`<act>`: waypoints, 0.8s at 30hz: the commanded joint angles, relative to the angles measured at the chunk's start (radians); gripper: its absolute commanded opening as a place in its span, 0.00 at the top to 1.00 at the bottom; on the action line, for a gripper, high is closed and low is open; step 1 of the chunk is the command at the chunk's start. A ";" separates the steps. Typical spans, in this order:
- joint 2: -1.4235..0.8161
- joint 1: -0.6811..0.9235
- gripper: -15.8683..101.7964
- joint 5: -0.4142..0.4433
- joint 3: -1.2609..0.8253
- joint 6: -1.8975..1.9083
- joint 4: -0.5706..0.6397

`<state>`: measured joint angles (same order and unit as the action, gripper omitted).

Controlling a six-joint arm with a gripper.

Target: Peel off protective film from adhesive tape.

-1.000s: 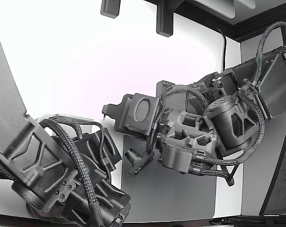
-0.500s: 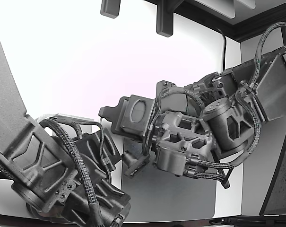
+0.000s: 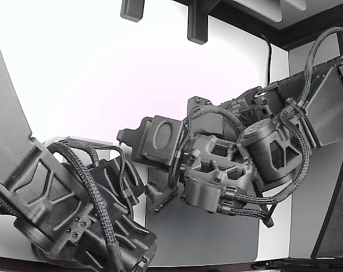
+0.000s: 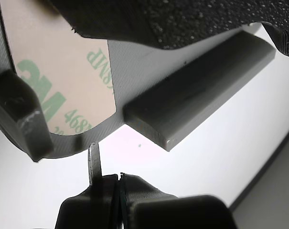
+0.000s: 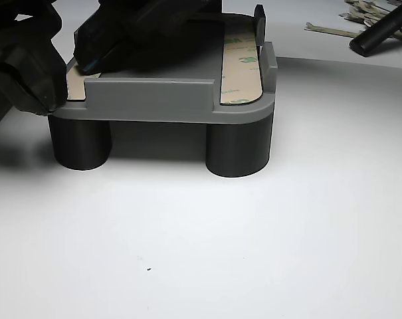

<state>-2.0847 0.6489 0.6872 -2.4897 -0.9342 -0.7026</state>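
A beige protective film (image 4: 63,76) printed with green 3M lettering covers the adhesive tape on a grey fixture (image 4: 197,90). In the wrist view my gripper (image 4: 118,183) sits just off the fixture's rounded corner, apart from the film. Its jaws are pressed together with nothing between them, and a thin metal blade (image 4: 94,160) sticks out beside them. The other view shows the fixture (image 5: 154,100) on two round legs, with one film-covered strip (image 5: 244,66) at its right end and another strip (image 5: 73,83) partly hidden under dark arm parts. In the exterior view the gripper (image 3: 153,195) hangs over a grey mat.
A second, larger arm (image 3: 63,198) fills the exterior view's lower left. A grey mat (image 3: 211,232) lies on the white table. Several loose film strips (image 5: 333,28) and a black rod (image 5: 380,30) lie behind the fixture in the other view.
The arm carrying the gripper has slid toward the exterior view's left and slightly down, bringing the gripper closer to the second arm. The second arm has not moved.
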 commanded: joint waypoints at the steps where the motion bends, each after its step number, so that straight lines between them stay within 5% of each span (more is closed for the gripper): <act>1: -0.011 -0.008 0.96 -0.003 0.031 0.002 0.011; 24: 0.006 -0.008 0.96 0.000 0.037 0.009 0.012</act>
<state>-2.0632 0.6489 0.6842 -2.4866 -0.9265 -0.6964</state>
